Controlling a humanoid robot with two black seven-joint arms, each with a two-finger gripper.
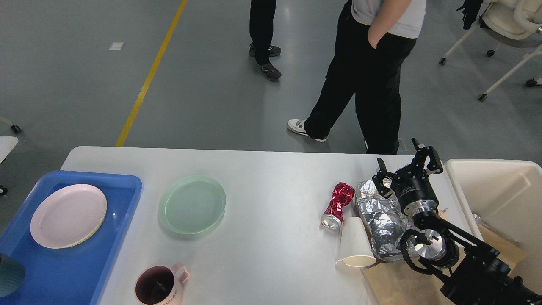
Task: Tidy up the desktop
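While the white tabletop [271,178] fills the lower part of your head view with its far edge toward the grey floor, you have a sort half done, to judge by how things lie. On your right, the cream bin [504,190] sits just off the tabletop's end; on your left, the blue tray [127,186] holds a pink plate [67,215]. A green plate [192,204] lies bare on the tabletop beside the tray, well apart from the litter at the right: crumpled foil [379,216], a tipped white paper cup [353,245] and a crushed red can [337,204], all close together. A pink mug [159,286] stands at the near edge. Your right pincer [406,167] hangs over the foil's far end, fingers spread wide, gripping nothing; your left pincer is out of sight. Next, I judge, you lower the blue-green mug into the tray with your left pincer.
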